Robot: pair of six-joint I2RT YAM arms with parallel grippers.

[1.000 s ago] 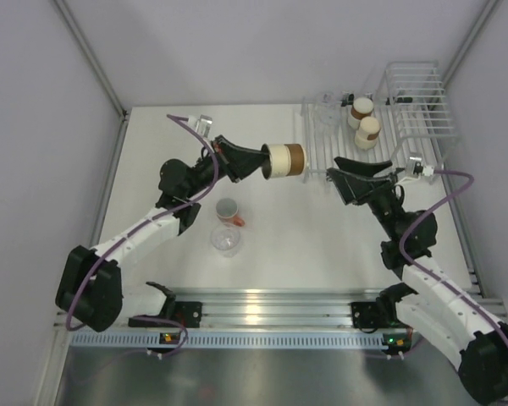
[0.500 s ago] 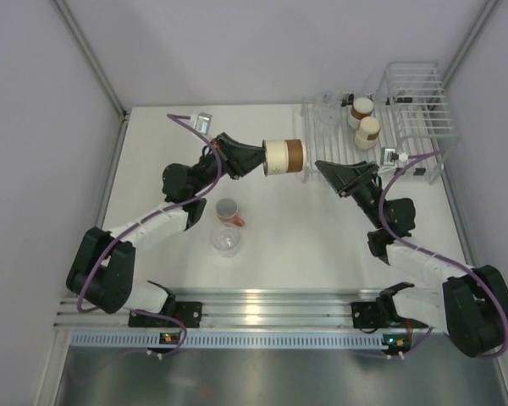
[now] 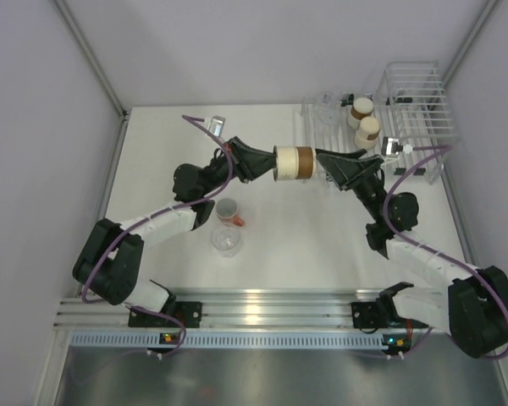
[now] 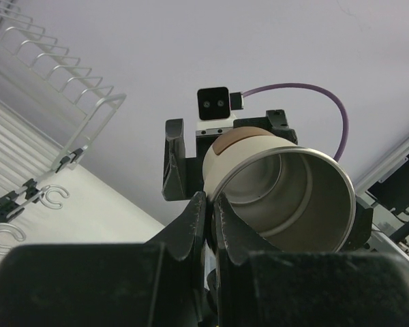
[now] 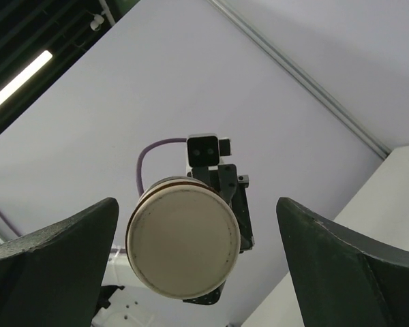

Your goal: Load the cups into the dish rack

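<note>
- Holding a brown cup (image 3: pixel 294 162) sideways in mid-air, above the worktop (image 3: pixel 152 152) and just left of the rack (image 3: pixel 423 110).
- Pinching its rim with the left hand (image 4: pixel 210 204): jaws nearly closed, one finger inside the shiny wall and one outside.
- Showing nothing inside the cup in the left wrist view, only bare metal.
- Pointing the cup's closed pale end at the right hand (image 3: pixel 323 164), with its jaws spread wide, empty, lined up on that end and apparently not yet touching.
- Judging this to be a hand-over between the hands, on the way to the rack.
- Doing it well probably means:
  - advancing the right hand straight along the cup's axis until both fingers are flanking the wall;
  - closing near the closed end, well clear of the left fingers;
  - opening the left hand only once the right grip is firm, then drawing it straight back off the rim;
  - watching for slip, the wall looking smooth and round.
- Carrying, on the rack's low bars, two brown cups (image 3: pixel 361 107) (image 3: pixel 368 128) standing pale end up, with a clear cup (image 3: pixel 326 111) near them.
- Not being able to tell whether the tall basket (image 3: pixel 415 80) is holding anything.
- Sitting on the worktop near the left arm, well apart from the rack: a salmon cup (image 3: pixel 229 211) and another clear one (image 3: pixel 225 239).
</note>
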